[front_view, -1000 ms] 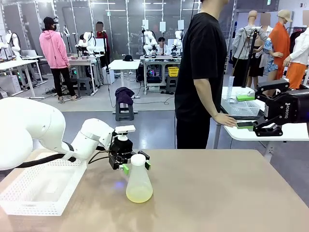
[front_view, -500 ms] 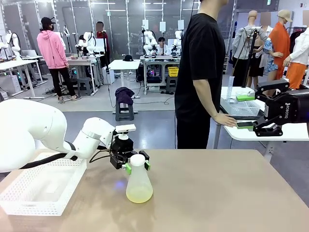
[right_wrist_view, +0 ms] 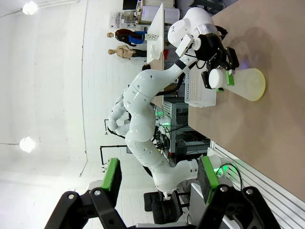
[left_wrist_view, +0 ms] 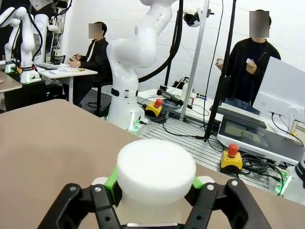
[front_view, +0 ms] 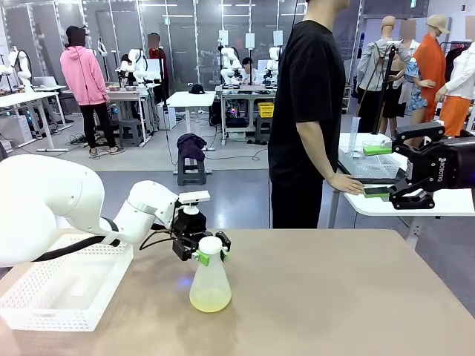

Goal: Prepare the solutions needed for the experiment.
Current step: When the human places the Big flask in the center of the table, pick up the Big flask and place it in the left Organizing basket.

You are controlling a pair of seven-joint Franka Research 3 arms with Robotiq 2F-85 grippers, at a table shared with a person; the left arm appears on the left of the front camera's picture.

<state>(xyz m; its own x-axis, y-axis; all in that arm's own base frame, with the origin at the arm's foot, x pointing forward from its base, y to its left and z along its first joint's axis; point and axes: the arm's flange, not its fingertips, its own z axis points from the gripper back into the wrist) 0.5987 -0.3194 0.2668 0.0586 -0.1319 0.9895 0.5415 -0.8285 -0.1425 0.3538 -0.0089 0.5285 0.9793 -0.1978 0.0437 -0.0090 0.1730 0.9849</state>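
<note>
One flask (front_view: 210, 285) stands clamped at its neck by the left hand (front_view: 211, 251).

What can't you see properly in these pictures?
- Flask neck: in the front view the left claw covers it; in the left wrist view the stopper hides the whole flask below.
- How much liquid: the flask in the right wrist view is too small and sideways to tell.
- Basket: the left arm and the front view's edge cut it off, so what lies inside is unclear.
- Right claw: its arm runs off the front view's right edge.
</note>
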